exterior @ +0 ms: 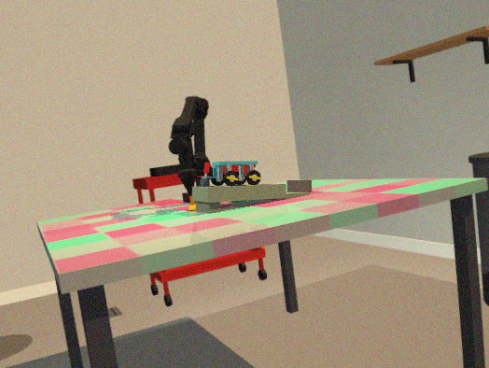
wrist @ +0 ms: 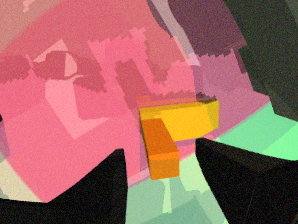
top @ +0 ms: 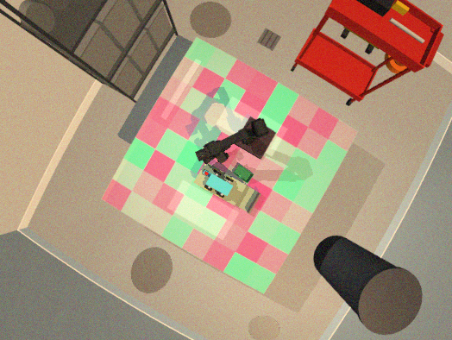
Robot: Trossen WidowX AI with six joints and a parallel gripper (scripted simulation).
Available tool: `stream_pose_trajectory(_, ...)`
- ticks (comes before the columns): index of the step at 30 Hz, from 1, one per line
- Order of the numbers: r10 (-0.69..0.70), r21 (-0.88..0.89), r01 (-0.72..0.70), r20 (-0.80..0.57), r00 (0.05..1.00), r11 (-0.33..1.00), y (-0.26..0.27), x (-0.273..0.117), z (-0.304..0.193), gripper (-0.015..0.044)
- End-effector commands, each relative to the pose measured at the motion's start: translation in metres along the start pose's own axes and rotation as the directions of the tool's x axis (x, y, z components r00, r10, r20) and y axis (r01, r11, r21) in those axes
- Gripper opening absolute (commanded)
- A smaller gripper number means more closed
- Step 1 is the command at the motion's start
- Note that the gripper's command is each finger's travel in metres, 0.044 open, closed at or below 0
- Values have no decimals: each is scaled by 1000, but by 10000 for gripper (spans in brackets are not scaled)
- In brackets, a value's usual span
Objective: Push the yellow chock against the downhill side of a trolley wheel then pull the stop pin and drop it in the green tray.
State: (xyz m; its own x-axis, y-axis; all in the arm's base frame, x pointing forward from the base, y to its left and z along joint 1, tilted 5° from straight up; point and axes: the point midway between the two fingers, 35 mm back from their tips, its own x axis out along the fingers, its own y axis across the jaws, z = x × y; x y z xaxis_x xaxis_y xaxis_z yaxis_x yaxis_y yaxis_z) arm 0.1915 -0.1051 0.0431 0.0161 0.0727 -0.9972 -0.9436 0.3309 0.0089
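Observation:
The teal-topped trolley point(top: 219, 184) point(exterior: 235, 163) stands on the ramp point(top: 244, 197) point(exterior: 243, 192). The red-headed stop pin point(top: 206, 173) point(exterior: 206, 167) stands at its uphill end. The yellow chock point(exterior: 192, 205) point(wrist: 192, 123) is on the table beside the ramp's high end, its orange handle point(wrist: 163, 149) toward the wrist camera; its black base is not clearly visible. My gripper point(wrist: 160, 151) is partly open and empty, low over the chock, with one finger to each side of the handle and gaps between. The green tray point(top: 242, 173) lies beside the ramp, on the arm's side.
The arm's dark base plate point(top: 264, 144) is on the checkered table point(top: 203, 216), behind the tray. A grey-brown block point(exterior: 299, 186) stands at the ramp's low end. The arm and ramp hide parts of the space around the chock. A red cart point(top: 336, 65) stands off the table.

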Motion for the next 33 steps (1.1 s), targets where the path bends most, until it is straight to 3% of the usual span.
stream_pose_trajectory(1,1,3,-1,-4,1000,1000,0,5,0,190)
stream_pose_trajectory(15,1,3,-1,-4,1000,1000,0,25,-1,190)
stream_pose_trajectory(20,2,0,-2,0,1000,1000,0,22,0,59)
stream_pose_trajectory(28,2,0,-2,0,1000,1000,0,20,0,0)
stream_pose_trajectory(33,1,2,-1,-3,1000,1000,2,1,0,0)
